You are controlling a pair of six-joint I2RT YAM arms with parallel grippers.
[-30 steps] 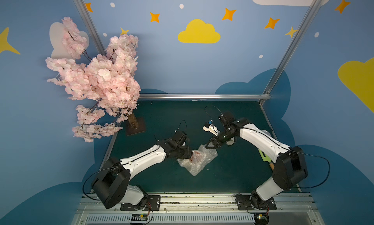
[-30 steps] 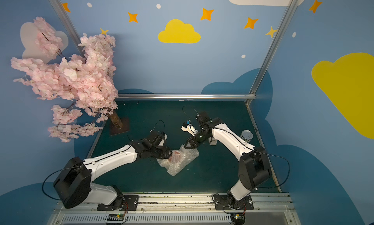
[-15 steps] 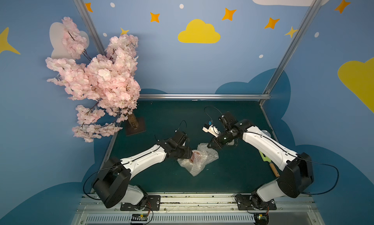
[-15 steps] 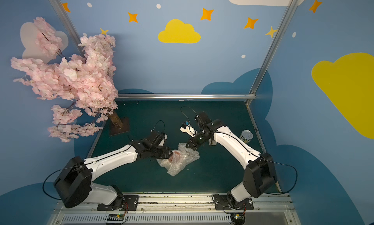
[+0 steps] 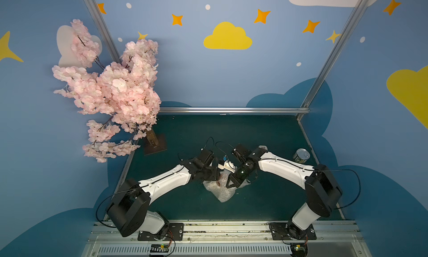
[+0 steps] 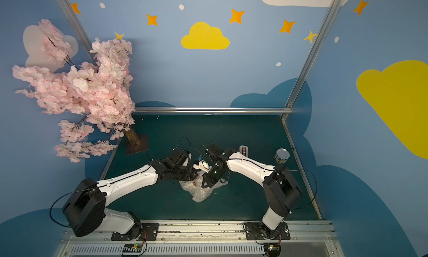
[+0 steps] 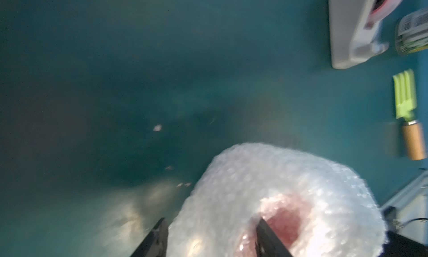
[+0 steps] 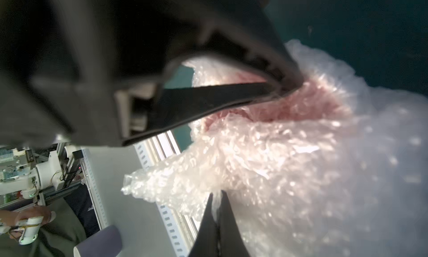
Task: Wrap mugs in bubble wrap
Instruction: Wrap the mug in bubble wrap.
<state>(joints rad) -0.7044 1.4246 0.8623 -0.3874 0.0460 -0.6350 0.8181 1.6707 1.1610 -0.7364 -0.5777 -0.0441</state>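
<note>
A: In a top view, your right gripper (image 5: 230, 185) has just pinched shut on the bubble wrap (image 5: 221, 194) mid-table, so a fold can start. The tin can (image 5: 301, 155) sits well apart.

B: Left wrist: your left gripper (image 7: 210, 223) stands part-spread astride the wrapped wall of the mug (image 7: 284, 223) (gripping? I cannot tell).

A: Right wrist: bubble wrap sits between closed tips; the left fingers (image 8: 208, 98) crowd your pull.

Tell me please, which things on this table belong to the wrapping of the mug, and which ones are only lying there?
Belong to the job:
- mug, red inside showing through the wrap
- bubble wrap, bundled around it

Only lying about:
- tape dispenser
- tin can
- green tool with wooden handle
- blossom tree
</note>
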